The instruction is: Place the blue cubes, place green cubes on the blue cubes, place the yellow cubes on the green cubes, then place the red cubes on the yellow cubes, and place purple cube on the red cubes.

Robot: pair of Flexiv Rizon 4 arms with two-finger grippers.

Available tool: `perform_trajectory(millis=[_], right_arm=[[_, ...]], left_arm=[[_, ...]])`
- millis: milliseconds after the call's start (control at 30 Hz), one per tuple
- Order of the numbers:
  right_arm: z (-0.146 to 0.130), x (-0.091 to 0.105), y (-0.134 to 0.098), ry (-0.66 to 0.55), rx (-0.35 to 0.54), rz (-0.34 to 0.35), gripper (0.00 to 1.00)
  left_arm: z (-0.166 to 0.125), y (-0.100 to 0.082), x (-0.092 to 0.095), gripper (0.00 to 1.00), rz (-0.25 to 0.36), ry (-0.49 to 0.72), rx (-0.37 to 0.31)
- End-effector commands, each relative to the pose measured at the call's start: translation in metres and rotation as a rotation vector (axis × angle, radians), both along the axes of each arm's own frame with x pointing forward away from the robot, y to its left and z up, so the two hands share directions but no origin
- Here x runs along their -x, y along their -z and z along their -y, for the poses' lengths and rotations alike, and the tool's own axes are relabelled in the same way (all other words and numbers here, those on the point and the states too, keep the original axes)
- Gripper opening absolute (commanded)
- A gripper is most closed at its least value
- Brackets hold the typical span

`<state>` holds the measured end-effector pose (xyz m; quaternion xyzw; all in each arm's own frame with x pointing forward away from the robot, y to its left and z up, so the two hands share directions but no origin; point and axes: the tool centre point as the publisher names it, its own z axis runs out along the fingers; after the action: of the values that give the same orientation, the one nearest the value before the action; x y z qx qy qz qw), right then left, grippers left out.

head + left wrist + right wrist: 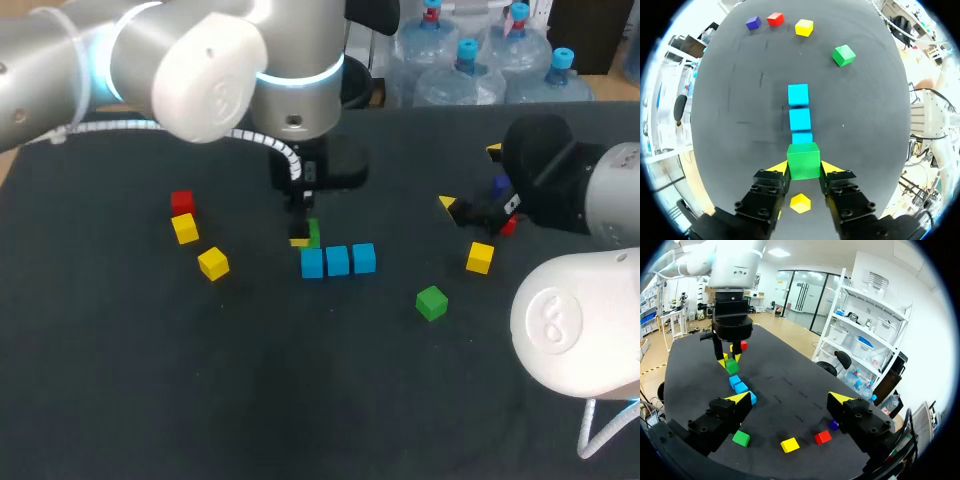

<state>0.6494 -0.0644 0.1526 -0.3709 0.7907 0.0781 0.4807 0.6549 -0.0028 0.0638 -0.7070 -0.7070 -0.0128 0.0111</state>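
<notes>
Tabletop is dark matte black w/ a few faint scuffs, spread wide under both arms. Left claw is clamped on a green cube, yellow tips pressing it from both sides. It holds the cube at the left end of a row of three blue cubes; can't tell if it touches the end one. The row sits nr the tabletop's middle, cubes side by side, running straight ahead of that claw.

Right claw stands wide, nothing btwn its fingers, over the tabletop's right side. Lying loose and apart below and ahead of it: a second green cube, a yellow cube, a red cube and the purple cube.

On the left side of the tabletop a second red cube sits right against a second yellow cube, w/ a third yellow cube near them.
</notes>
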Motion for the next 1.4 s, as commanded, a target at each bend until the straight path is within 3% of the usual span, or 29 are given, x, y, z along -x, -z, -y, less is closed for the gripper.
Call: perform_trajectory(millis=[33,300,1400], right_arm=[[0.001,0.0,0.0,-0.003,-0.002,0.0,1.0],[0.001,0.0,0.0,-0.003,-0.002,0.0,1.0],[0.001,0.0,0.0,-0.003,-0.002,0.0,1.0]], left_arm=[[0.012,-0.001,-0.007,0.0,-0.009,0.03,-0.049],[0.016,0.008,-0.002,0.0,-0.005,0.111,-0.068],[0.018,0.024,0.0,0.0,-0.047,0.084,-0.063]])
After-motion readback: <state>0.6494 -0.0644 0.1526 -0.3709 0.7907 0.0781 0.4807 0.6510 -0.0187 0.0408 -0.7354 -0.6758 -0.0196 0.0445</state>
